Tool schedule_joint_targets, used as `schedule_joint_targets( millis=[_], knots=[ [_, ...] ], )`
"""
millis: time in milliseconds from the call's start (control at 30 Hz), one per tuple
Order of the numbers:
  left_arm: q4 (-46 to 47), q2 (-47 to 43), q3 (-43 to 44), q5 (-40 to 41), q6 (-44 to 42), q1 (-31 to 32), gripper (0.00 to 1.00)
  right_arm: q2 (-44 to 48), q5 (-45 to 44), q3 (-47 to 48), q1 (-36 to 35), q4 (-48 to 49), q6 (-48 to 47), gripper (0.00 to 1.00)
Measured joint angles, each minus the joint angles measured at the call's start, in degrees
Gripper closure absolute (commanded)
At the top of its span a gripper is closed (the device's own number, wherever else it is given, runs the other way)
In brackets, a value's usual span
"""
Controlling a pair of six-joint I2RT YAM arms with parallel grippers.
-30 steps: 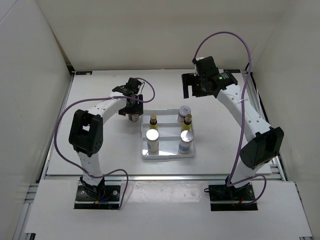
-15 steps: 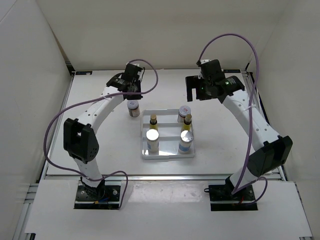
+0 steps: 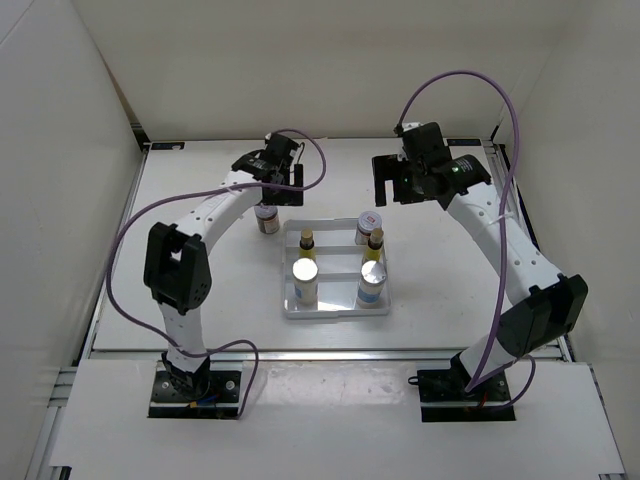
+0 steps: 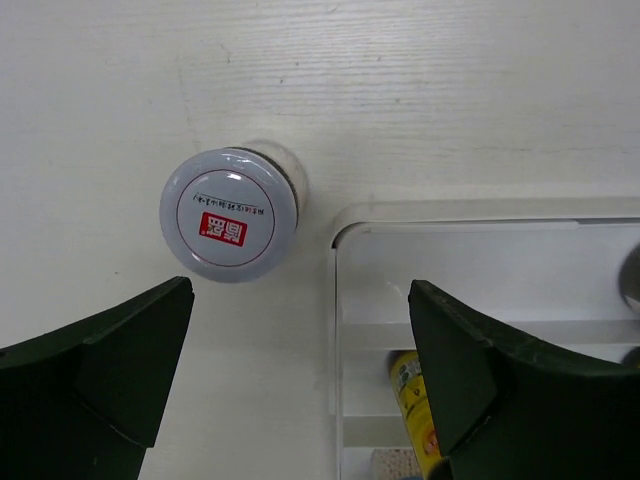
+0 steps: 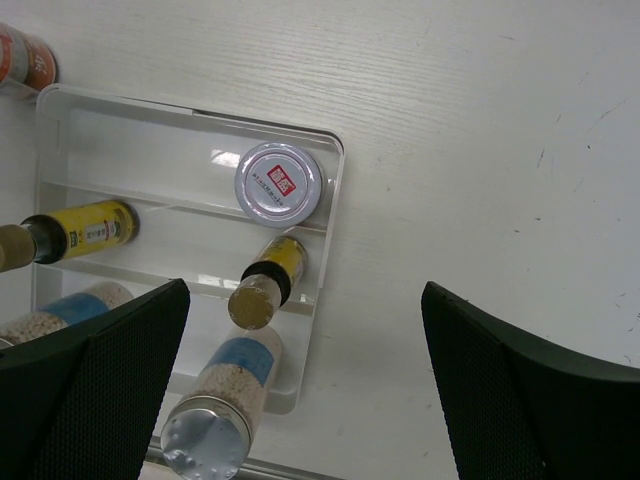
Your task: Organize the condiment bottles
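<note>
White divided tray (image 3: 335,314) — rectangular, mid-table, white wood-grain tabletop (image 3: 430,285), plain white walls (image 3: 60,150) around

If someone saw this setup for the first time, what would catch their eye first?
Probably the white tray in the middle of the table, holding five bottles in two rows. Next, the lone red-marked jar standing on the table just outside the tray's far-left corner, with the left tool open over it and not touching it.
</note>
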State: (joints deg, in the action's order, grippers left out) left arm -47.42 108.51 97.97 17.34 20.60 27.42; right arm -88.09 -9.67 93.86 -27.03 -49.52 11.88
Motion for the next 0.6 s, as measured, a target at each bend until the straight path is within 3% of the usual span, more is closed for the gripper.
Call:
schedule_joint_targets(
  millis=[367,600],
  knots=[
    [-0.6,4.7,0.0,-1.0,1.4,-6.1,0.00,0.5,0.2,-1.2,0.0,0.0,0.1,0.00],
    [-0.1,6.7,0.0,-3.4,2.1,-6.6,0.32,0.5,0.4,-1.5,0.0,0.0,0.1,0.00]
  ],
)
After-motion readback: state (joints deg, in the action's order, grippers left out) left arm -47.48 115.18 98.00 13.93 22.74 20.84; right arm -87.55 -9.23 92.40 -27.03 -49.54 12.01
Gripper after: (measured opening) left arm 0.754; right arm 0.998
